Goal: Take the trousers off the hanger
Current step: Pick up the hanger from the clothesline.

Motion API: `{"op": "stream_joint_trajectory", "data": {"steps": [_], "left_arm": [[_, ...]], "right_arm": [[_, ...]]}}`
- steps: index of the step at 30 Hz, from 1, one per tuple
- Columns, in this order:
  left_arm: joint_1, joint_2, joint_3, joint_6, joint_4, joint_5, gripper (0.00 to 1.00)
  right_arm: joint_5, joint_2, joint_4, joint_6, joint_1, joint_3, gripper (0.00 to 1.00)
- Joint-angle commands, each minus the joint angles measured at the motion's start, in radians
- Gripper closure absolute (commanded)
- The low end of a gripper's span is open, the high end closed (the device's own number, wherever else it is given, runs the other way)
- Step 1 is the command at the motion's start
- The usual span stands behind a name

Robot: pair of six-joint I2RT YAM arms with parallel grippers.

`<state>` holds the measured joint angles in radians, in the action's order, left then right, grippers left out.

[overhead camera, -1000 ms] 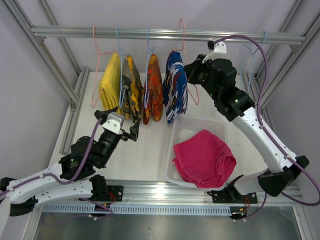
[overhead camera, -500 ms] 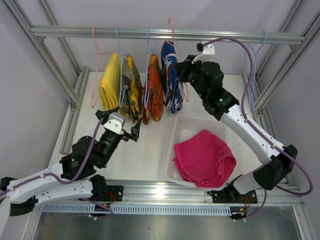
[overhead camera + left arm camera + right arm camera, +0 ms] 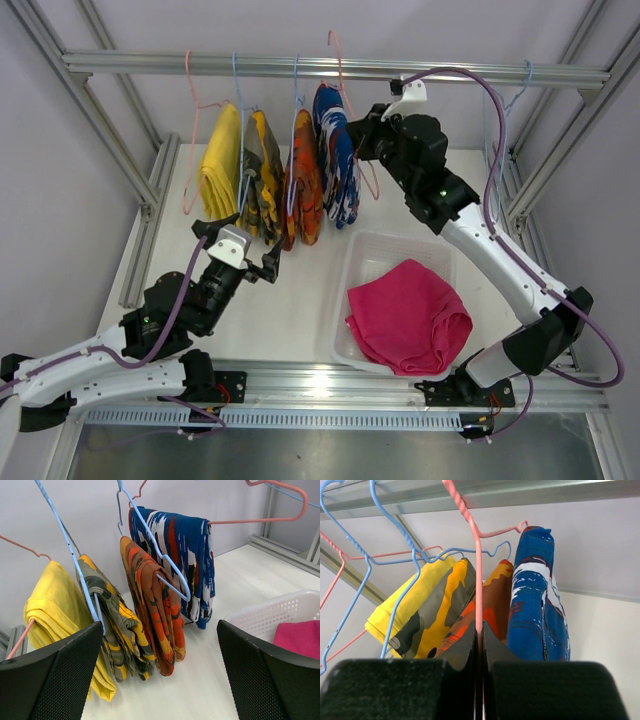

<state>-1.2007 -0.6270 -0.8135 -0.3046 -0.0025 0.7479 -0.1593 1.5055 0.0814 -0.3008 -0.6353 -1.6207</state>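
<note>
My right gripper (image 3: 479, 647) is pinched shut on the pink hanger (image 3: 478, 580). Its blue trousers (image 3: 537, 600) hang far back, rightmost of four. My left gripper (image 3: 160, 680) gapes open nearby. Next, I reckon, I draw the trousers off over the basket (image 3: 440, 250).

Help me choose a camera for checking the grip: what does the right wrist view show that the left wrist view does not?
Right wrist only: the right pincer shut on the wire of the pink hanger, and the rail overhead. Left wrist only: the open left pincer, and the white basket holding the magenta-pink trousers. Both: the pink hanger, plus the hanging yellow pair, olive camouflage pair, orange camouflage pair and blue patterned pair.
</note>
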Motion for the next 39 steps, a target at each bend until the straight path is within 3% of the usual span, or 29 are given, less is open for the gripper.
{"op": "stream_joint_trajectory", "data": {"steps": [1,14,27,33,39], "left_arm": [[0.009,-0.008,-0.007,0.007,0.015,-0.012,0.01],[0.009,-0.025,-0.001,-0.010,0.027,0.008,0.01],[0.009,-0.043,-0.004,-0.013,0.029,0.027,0.01],[0.004,-0.040,-0.018,0.038,0.010,0.022,0.00],[0.003,-0.054,-0.033,0.082,-0.031,0.024,0.01]], "right_arm": [[-0.048,-0.065,-0.184,0.020,0.023,-0.142,1.00],[-0.048,-0.212,-0.029,0.008,0.014,-0.150,1.00],[-0.036,-0.439,0.101,-0.020,-0.013,0.004,1.00],[-0.161,-0.557,0.136,-0.055,-0.061,0.120,1.00],[-0.408,-0.576,0.239,-0.101,-0.133,0.127,1.00]]}}
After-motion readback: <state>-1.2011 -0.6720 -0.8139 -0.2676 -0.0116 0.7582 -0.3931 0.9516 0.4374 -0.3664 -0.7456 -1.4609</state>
